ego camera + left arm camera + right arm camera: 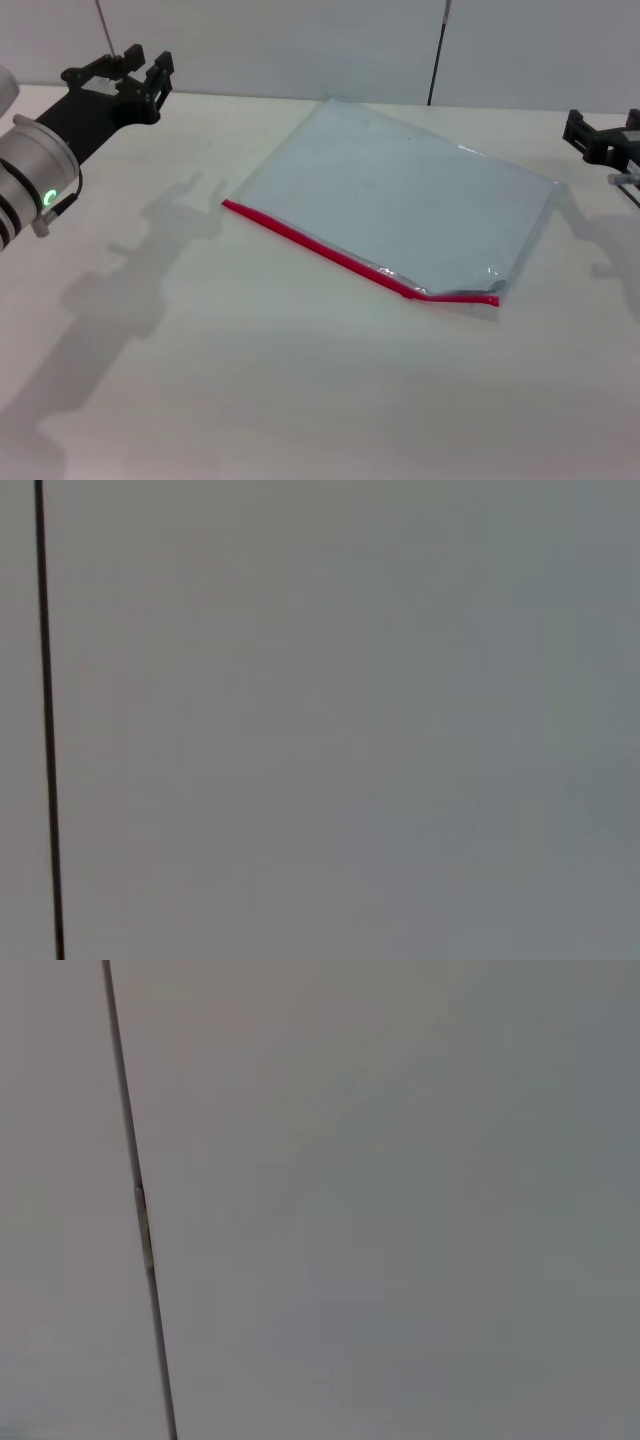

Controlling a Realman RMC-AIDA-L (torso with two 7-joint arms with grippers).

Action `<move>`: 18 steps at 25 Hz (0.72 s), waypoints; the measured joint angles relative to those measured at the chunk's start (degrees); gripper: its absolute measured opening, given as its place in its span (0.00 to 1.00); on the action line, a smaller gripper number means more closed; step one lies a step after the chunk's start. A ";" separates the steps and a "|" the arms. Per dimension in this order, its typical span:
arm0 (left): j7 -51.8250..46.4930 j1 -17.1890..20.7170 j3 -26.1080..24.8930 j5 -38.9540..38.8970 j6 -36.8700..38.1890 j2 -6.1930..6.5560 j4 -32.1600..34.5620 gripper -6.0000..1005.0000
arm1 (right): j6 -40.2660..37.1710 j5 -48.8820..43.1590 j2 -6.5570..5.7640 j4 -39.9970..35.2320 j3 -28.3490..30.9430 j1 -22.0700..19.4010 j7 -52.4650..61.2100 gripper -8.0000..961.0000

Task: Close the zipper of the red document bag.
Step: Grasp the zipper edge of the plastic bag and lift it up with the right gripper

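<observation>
The red document bag (400,190) lies flat on the white table (250,380), a translucent pale blue-grey pouch set at an angle. Its zipper (330,253) is the thin red strip along the near long edge, running from the left corner to the right corner. Near the right end the edge looks slightly lifted and wrinkled. My left gripper (130,72) hovers open at the far left, well apart from the bag. My right gripper (592,136) sits at the far right edge, beyond the bag's right corner. Both wrist views show only a plain wall.
A grey wall (300,45) with a dark vertical seam (437,50) stands behind the table. The same kind of seam (45,720) crosses the left wrist view, and another seam (140,1210) crosses the right wrist view.
</observation>
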 joint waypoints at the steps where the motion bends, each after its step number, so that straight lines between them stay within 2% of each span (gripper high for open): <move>1: -0.01 -0.06 0.00 -0.03 0.00 0.00 -0.18 0.36 | 0.00 0.00 0.00 -0.01 0.00 0.00 0.00 0.84; 12: -0.09 -0.31 -0.02 -0.07 -0.01 0.00 -0.72 0.36 | -0.19 -0.23 -0.09 -0.72 -1.19 0.10 0.00 0.84; 15: -0.09 -0.36 -0.15 -0.02 -0.01 0.03 -1.17 0.36 | -2.15 -0.66 -0.30 -3.86 -2.68 -0.70 -0.37 0.83; 18: -0.39 -0.39 -0.18 0.00 -0.01 0.16 -1.37 0.36 | -7.90 -2.10 -0.63 -9.01 -2.48 -2.58 -0.83 0.83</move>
